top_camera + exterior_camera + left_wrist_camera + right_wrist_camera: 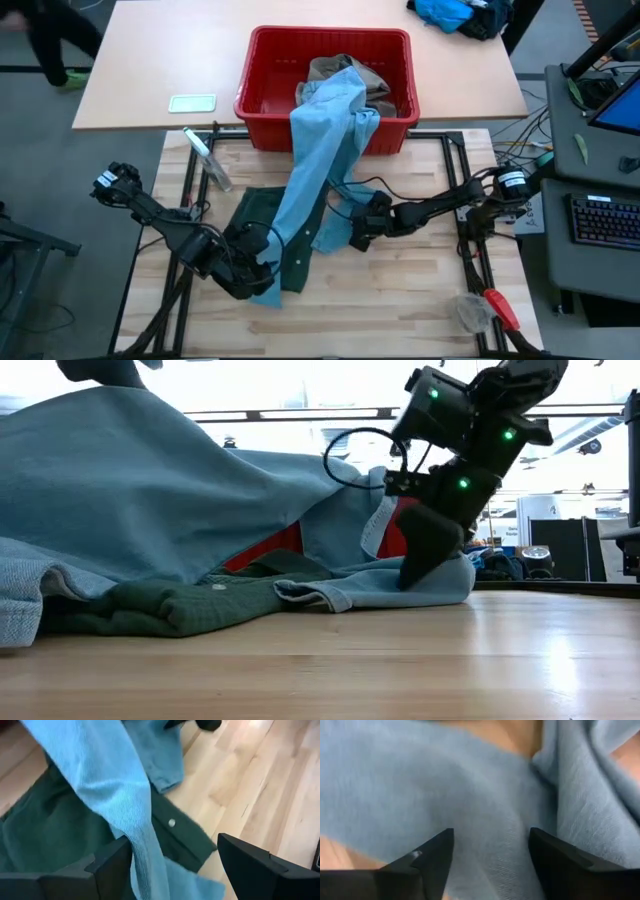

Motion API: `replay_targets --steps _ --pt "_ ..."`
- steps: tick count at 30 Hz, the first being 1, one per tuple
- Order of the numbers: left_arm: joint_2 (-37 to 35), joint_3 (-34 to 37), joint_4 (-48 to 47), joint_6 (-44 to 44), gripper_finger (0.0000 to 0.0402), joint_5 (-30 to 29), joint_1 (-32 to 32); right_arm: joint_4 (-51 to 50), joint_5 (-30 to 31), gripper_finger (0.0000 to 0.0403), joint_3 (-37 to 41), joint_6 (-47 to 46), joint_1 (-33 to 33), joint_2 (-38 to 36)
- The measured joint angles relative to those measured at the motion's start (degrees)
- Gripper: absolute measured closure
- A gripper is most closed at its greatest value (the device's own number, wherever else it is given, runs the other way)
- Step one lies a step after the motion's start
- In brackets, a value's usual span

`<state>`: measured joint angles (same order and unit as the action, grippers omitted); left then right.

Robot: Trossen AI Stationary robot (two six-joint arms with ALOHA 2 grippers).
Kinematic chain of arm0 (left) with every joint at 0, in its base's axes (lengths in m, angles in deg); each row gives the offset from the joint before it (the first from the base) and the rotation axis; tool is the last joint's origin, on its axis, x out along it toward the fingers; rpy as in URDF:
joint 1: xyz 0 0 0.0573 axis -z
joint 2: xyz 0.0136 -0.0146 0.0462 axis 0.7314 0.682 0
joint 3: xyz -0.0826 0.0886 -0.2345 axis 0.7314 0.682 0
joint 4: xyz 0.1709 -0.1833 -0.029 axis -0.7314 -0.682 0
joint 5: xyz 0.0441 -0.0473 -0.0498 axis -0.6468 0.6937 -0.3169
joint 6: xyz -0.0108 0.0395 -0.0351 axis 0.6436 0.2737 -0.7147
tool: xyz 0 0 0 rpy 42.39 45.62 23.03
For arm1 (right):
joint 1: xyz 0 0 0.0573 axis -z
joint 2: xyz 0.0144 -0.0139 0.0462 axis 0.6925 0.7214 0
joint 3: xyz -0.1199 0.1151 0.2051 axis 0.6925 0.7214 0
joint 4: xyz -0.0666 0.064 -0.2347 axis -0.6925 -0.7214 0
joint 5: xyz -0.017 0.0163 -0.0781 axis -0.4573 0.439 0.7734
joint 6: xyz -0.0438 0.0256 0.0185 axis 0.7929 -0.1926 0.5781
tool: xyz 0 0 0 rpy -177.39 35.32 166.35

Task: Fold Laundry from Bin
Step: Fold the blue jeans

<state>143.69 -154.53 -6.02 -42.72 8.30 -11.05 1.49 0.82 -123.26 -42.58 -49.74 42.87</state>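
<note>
Long light blue denim trousers (322,150) hang out of the red bin (262,70) over its near rim, and their lower part lies on the wooden table. Dark green shorts (256,212) lie flat on the table under them. A khaki piece (346,68) sits in the bin. My left gripper (258,268) is open well above the shorts, with a trouser leg (125,795) running between its fingers. My right gripper (355,228) is open, pointing down onto the trousers' other part (340,592). My left gripper is open around the trouser leg near its lower end. The denim (145,860) lies against the inner side of one finger (112,867); the other finger stands apart from it. The leg is raised off the green shorts. My right gripper comes down slanting from the table's right. Its open fingertips (425,565) rest on the denim (490,820) lying bunched on the table. The cloth fills the gap between the fingers, and nothing is pinched.
The bin stands on a tan table (150,60) beyond the wooden one. A bright blue and black cloth heap (455,12) lies at the far right. A pale flat card (192,102), a clear bag (212,165) and a red-handled tool (500,308) lie around. There is bare wood near the front edge (400,310).
</note>
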Motion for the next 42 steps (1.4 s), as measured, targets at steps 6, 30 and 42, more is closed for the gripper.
replay_targets --steps 6,30,42 --pt "0.0 1.0 6.1 3.5 0.0129 -4.4 0.0 0.1 -3.9 0.0283 1.9 -0.5 -1.0 0.0" --pt "0.0 1.1 8.5 4.4 0.0129 -7.2 1.1 8.7 -1.9 0.0379 -0.5 -0.1 -29.8 -9.1" --pt "0.0 1.1 8.5 4.4 0.0129 -7.3 1.1 7.0 -7.3 0.0231 -0.5 -12.0 -31.6 -4.9"
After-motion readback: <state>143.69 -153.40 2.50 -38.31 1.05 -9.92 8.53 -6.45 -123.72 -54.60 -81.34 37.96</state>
